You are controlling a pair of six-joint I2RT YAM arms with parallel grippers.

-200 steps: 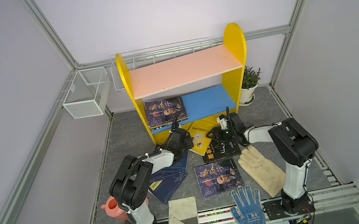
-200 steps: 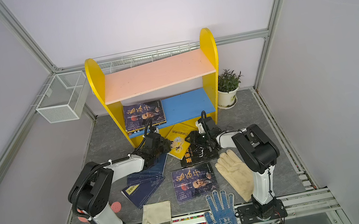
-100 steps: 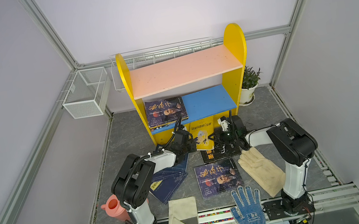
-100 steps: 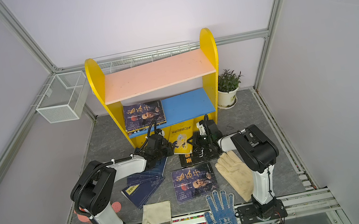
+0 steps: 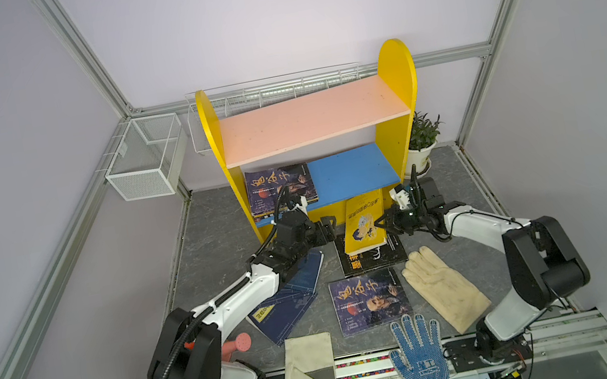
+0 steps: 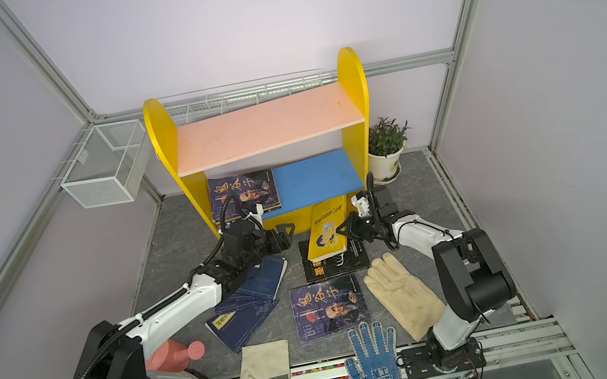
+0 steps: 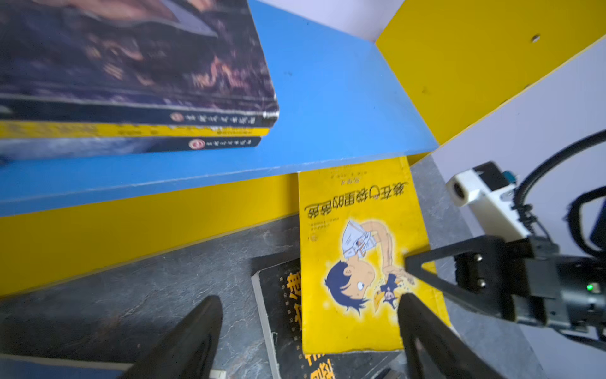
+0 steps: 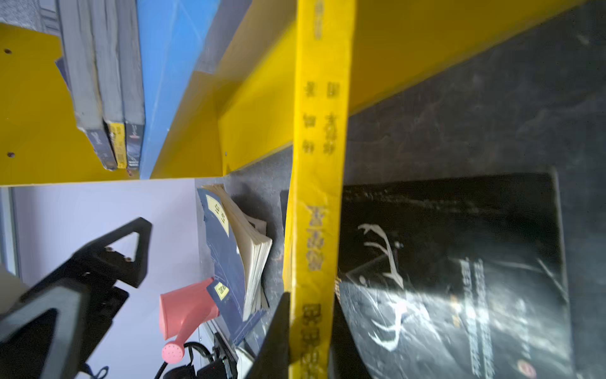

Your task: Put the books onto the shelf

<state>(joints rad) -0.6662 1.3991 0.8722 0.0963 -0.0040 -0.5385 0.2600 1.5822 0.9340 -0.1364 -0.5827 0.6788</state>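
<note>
In both top views the right gripper (image 5: 383, 228) is clamped on the yellow cartoon book (image 5: 361, 216), tilting its far edge against the blue lower board (image 5: 354, 173) of the shelf (image 5: 394, 69), probably to slide it on. The left wrist view shows the left gripper (image 7: 310, 300), fingers wide apart, just left of the cover. The right wrist view shows its yellow spine pinched, above a black book (image 8: 459, 262).

A robot test cell in a lab. Plain lilac wall panels (image 5: 283, 12) sat in aluminium frame bars (image 5: 80, 57). A left arm (image 5: 237, 299) and a right arm (image 5: 476, 223) were bolted to a metal rail (image 5: 550, 332) fronting a grey stone-patterned desk (image 5: 217, 235). Staged props lay about: a toy-bright shelf (image 5: 314, 117), a wire mesh basket (image 5: 144, 159), a potted plant (image 5: 421, 136) and a cream work glove (image 5: 443, 288).
</note>
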